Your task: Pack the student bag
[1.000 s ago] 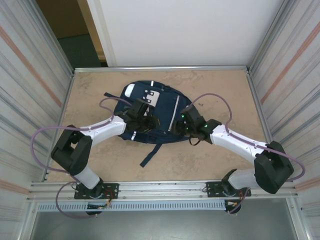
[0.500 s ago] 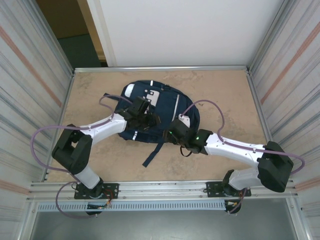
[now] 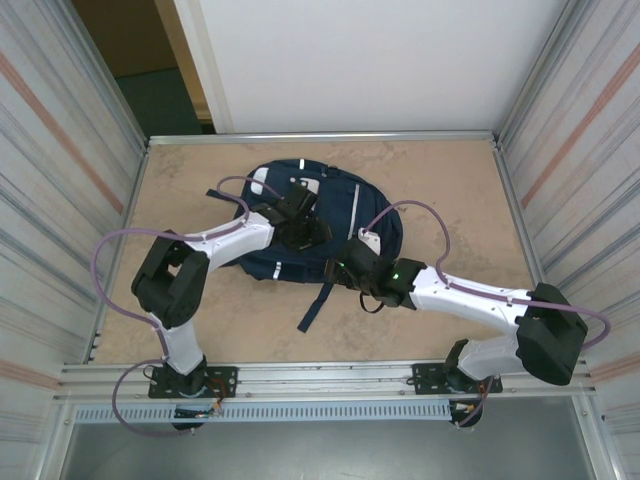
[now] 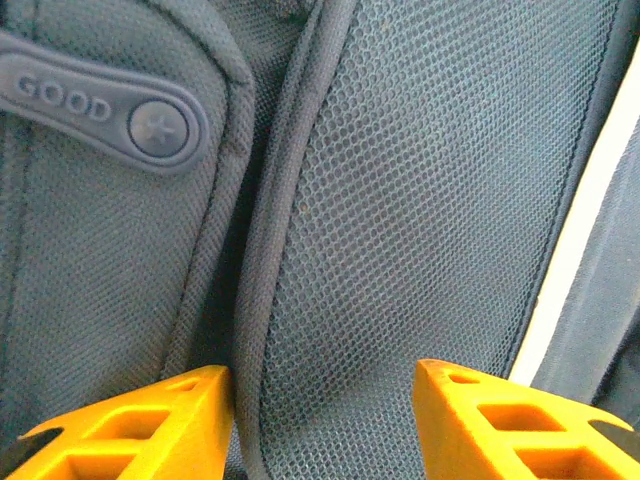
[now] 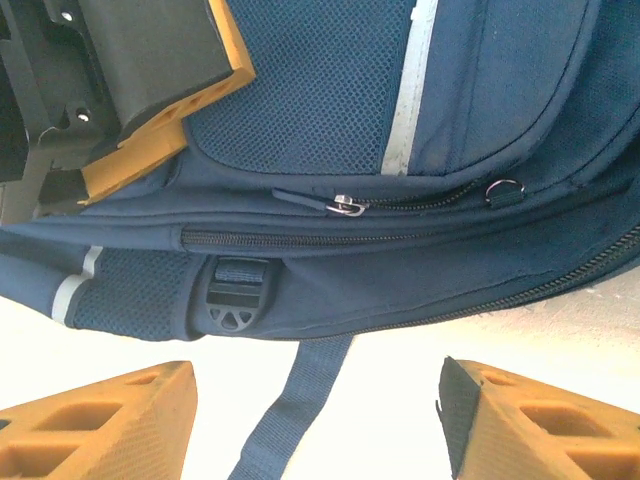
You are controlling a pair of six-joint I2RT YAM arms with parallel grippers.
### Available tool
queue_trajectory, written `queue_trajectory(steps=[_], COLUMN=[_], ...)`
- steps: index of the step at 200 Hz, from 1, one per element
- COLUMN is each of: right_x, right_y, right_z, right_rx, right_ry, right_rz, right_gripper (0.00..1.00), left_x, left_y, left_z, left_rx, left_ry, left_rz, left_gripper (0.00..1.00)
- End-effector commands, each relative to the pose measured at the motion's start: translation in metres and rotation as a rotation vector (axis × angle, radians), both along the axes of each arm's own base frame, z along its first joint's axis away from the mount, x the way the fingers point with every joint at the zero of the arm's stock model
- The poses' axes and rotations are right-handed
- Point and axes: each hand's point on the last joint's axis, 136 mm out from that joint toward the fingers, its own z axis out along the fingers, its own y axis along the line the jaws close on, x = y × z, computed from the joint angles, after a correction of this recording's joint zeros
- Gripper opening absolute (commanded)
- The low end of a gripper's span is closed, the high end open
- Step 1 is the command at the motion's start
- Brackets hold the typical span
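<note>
The bag (image 3: 335, 205) lay flat on the tabletop (image 3: 450, 190), near the middle and a bit toward the far side. It was dark blue with white stripes. One strap (image 3: 318, 305) hung off its near edge and lay on the tabletop.

The left tool (image 3: 300, 230) was over the middle of the bag. Its two orange fingers (image 4: 140, 425) stood apart, so it was open and held nothing. They were close above a blue mesh pocket (image 4: 420, 200). I could not tell if they touched the cloth. A rubber tab (image 4: 100, 110) with the word GOOD sat just to the left of the mesh. A white stripe (image 4: 575, 240) ran down the right side.

The right tool (image 3: 345, 268) was at the near edge of the bag. It was open too, with its fingers (image 5: 100, 425) wide apart and nothing held. From its camera, the strap lay on the tabletop between them. Above the strap was a dark buckle (image 5: 232, 295). Higher up were a small zip pull (image 5: 347, 205) and a metal ring (image 5: 503, 190).
</note>
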Motion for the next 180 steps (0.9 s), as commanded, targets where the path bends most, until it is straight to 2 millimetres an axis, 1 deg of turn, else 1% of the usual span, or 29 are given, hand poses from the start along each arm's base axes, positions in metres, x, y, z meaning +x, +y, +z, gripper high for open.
queue_trajectory(steps=[1, 20, 30, 36, 44, 60, 68, 87, 96, 113, 130, 143, 149, 164, 180], right_x=[-0.002, -0.001, 0.000, 0.000, 0.000, 0.002, 0.003, 0.006, 0.007, 0.009, 0.012, 0.014, 0.015, 0.018, 0.019], right_y=[-0.003, -0.004, -0.004, -0.004, -0.003, 0.000, 0.000, -0.003, -0.004, -0.005, -0.015, -0.015, -0.014, -0.011, -0.010], right_z=[-0.009, -0.009, -0.009, -0.010, -0.010, -0.013, -0.016, -0.023, -0.025, -0.023, -0.021, -0.020, -0.020, -0.018, -0.024], right_rx=[-0.003, -0.014, -0.017, -0.017, -0.016, -0.030, -0.045, -0.053, -0.045, -0.058, -0.078, -0.053, -0.044, 0.005, -0.018], right_ry=[0.020, 0.016, 0.013, 0.016, 0.021, 0.034, 0.047, 0.082, 0.106, 0.121, 0.105, 0.103, 0.100, 0.118, 0.110], right_rz=[-0.020, -0.025, -0.028, -0.028, -0.023, -0.008, 0.000, -0.009, -0.013, -0.026, -0.118, -0.165, -0.171, -0.263, -0.309], right_gripper=[0.65, 0.64, 0.64, 0.64, 0.64, 0.64, 0.64, 0.63, 0.63, 0.63, 0.60, 0.58, 0.58, 0.59, 0.60], left_x=[-0.006, -0.004, -0.004, -0.004, -0.003, -0.001, -0.001, -0.009, -0.013, -0.021, -0.028, -0.032, -0.034, -0.037, -0.042], left_y=[0.018, 0.012, 0.005, 0.002, -0.002, -0.009, -0.013, -0.022, -0.025, -0.031, -0.039, -0.043, -0.045, -0.050, -0.055], left_z=[-0.011, -0.019, -0.020, -0.021, -0.020, -0.012, -0.004, 0.017, 0.025, 0.038, 0.046, 0.049, 0.050, 0.052, 0.052], left_rx=[0.086, 0.077, 0.056, 0.047, 0.032, -0.010, -0.044, -0.141, -0.180, -0.247, -0.317, -0.349, -0.359, -0.392, -0.431], left_ry=[0.039, 0.063, 0.078, 0.083, 0.079, 0.065, 0.054, 0.055, 0.062, 0.064, 0.077, 0.092, 0.095, 0.098, 0.116], left_rz=[0.061, 0.060, 0.049, 0.044, 0.037, 0.030, 0.028, 0.018, 0.016, 0.022, 0.027, 0.020, 0.012, 0.001, -0.008], left_gripper=[0.50, 0.48, 0.45, 0.42, 0.37, 0.22, 0.14, 0.00, 0.00, 0.00, 0.00, 0.00, 0.00, 0.00, 0.00])
